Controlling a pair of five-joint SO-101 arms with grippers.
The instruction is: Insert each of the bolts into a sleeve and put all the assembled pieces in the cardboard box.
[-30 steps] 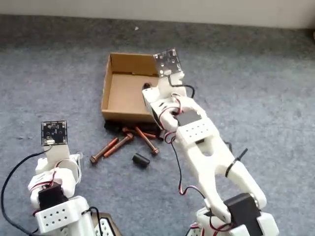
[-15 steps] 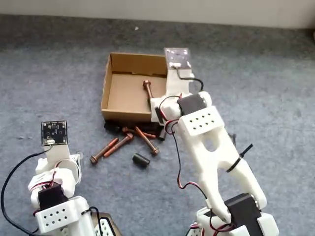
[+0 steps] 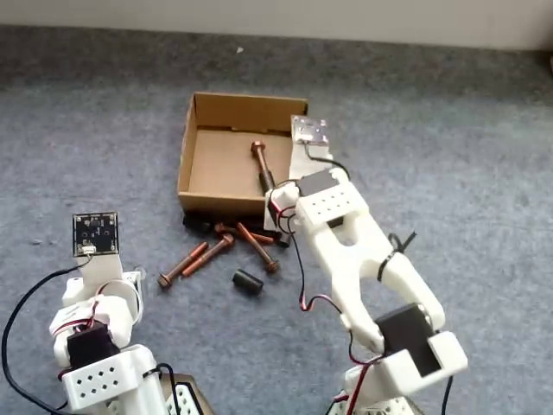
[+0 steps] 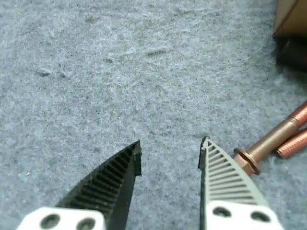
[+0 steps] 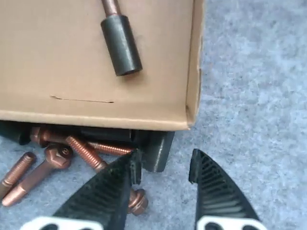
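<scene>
At the lower left of the high view the left arm [image 3: 95,294] stands well apart from the cardboard box [image 3: 185,164]; its wrist view shows the left gripper [image 4: 170,153] empty, fingers parted a moderate way over bare grey carpet [image 4: 120,62], one fingertip just beside the flanged head of a copper bolt [image 4: 268,143]; a second threaded shank [image 4: 293,145] lies alongside that bolt. Toward the middle of the high view, loose bolts [image 3: 207,255] lie clustered on the carpet in front of the box, with a loose black sleeve [image 3: 247,282] near them but apart; inside the box lies an assembled bolt [image 3: 261,164]; the right wrist view makes plain that its black sleeve [image 5: 122,44] sits round the shank, flat on the box floor. Farther right, the right arm [image 3: 346,233] is stretched to the box's near right corner; the right gripper [image 5: 163,165] holds nothing, fingers modestly apart, above another dark sleeve [image 5: 157,149] lying against the box's outer wall, more bolts [image 5: 79,146] beside it.
</scene>
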